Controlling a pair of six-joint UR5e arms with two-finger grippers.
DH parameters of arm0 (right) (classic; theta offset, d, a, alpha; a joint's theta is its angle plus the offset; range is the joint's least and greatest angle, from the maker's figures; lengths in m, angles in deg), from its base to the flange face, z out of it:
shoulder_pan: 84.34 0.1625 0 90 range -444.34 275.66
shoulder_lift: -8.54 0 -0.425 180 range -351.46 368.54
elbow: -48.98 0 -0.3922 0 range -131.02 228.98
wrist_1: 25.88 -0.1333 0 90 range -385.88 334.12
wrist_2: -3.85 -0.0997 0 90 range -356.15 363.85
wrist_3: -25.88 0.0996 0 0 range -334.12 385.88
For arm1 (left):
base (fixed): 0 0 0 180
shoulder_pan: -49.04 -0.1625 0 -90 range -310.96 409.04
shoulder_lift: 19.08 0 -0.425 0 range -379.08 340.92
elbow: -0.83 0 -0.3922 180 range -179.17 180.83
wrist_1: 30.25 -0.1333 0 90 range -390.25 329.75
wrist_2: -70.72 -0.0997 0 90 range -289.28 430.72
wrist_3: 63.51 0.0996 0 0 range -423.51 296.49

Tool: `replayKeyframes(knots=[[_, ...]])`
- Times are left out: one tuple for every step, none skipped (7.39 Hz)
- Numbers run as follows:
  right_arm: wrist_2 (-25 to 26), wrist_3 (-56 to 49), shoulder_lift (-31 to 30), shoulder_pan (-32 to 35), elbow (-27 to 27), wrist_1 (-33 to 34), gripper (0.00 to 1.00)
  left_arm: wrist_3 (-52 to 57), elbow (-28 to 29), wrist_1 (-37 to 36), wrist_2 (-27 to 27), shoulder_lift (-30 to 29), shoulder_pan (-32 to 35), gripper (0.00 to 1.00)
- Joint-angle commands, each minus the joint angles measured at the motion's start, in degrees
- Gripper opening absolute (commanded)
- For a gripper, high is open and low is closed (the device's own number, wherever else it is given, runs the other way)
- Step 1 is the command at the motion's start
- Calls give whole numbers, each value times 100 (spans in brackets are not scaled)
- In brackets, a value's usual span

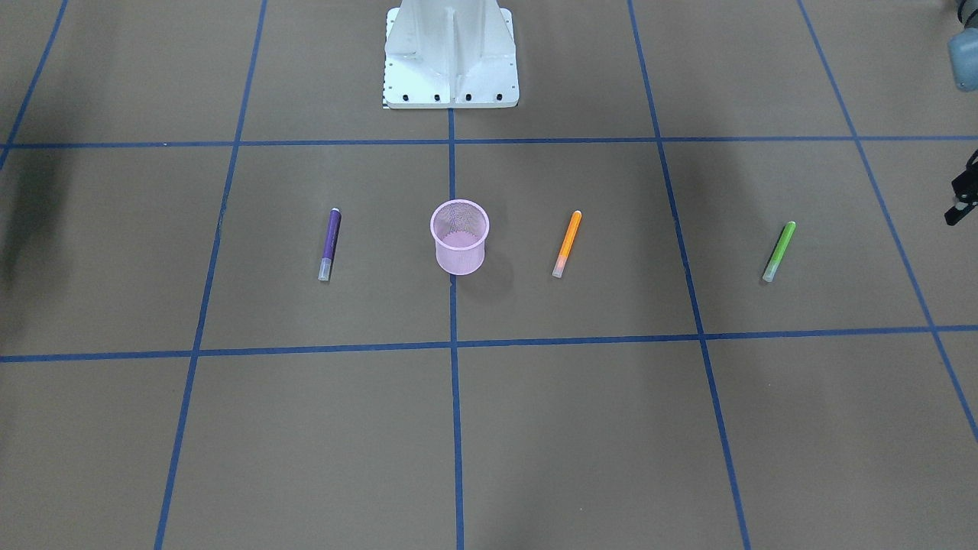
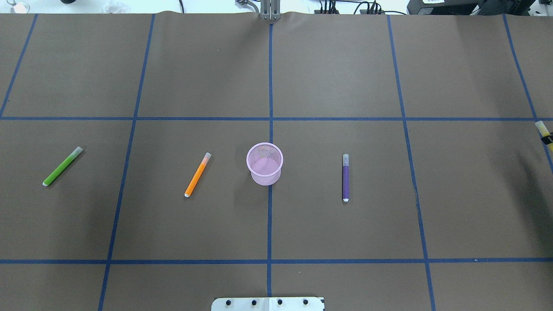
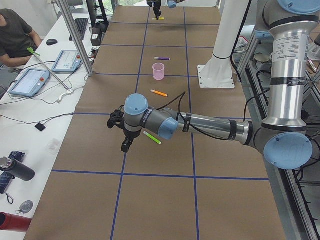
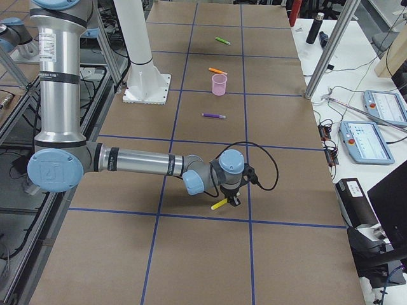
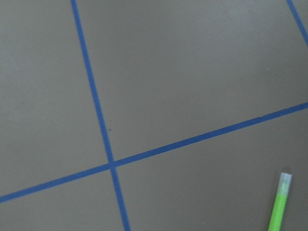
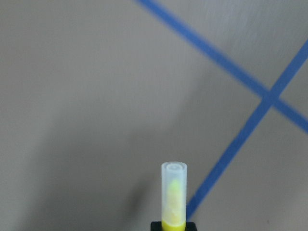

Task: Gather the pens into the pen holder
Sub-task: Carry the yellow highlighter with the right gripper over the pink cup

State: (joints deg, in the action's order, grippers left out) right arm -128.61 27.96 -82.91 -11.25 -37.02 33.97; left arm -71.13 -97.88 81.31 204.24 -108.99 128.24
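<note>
The pink mesh pen holder stands upright mid-table. A purple pen, an orange pen and a green pen lie flat, apart from it. My right gripper is far out on the robot's right, shut on a yellow pen held above the paper. My left gripper hovers just beyond the green pen. Its fingers show only partly, so I cannot tell its state.
The white robot base stands at the table's near middle. Blue tape lines grid the brown paper. Beside the table, a bench holds tablets, cables and a dark bottle; a person sits there.
</note>
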Motion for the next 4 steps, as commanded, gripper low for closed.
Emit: replayKeyframes(knots=[[53, 1789, 443, -625, -162, -638, 0, -765, 36, 748, -54, -150, -788, 100], [88, 2710, 688, -881, -424, -658, 0, -1281, 37, 823, -54, -220, -914, 99], [515, 4076, 908, -1354, -896, -659, 0, -1382, 37, 806, -54, -377, -976, 99], [1015, 5665, 1345, -1915, -1144, -650, 0, -1383, 46, 789, -63, -405, -1082, 99]])
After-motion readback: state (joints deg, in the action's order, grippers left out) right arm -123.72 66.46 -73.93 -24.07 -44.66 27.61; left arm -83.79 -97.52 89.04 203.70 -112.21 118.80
